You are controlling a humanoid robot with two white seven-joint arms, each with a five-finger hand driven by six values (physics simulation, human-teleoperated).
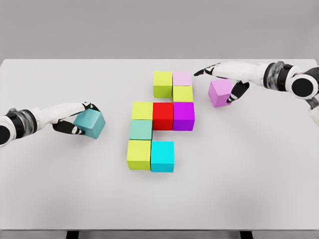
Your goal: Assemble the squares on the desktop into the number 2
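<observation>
Bare bench (239,189) lies open in front and on both flanks of the central block cluster (162,122), which alone blocks the middle between the two sides.

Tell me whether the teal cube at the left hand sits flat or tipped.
Tipped. The teal cube is held in the left hand, rotated and leaning, unlike the squarely placed cubes in the middle of the table.

Both arms' upper parts beyond frame edges
</observation>
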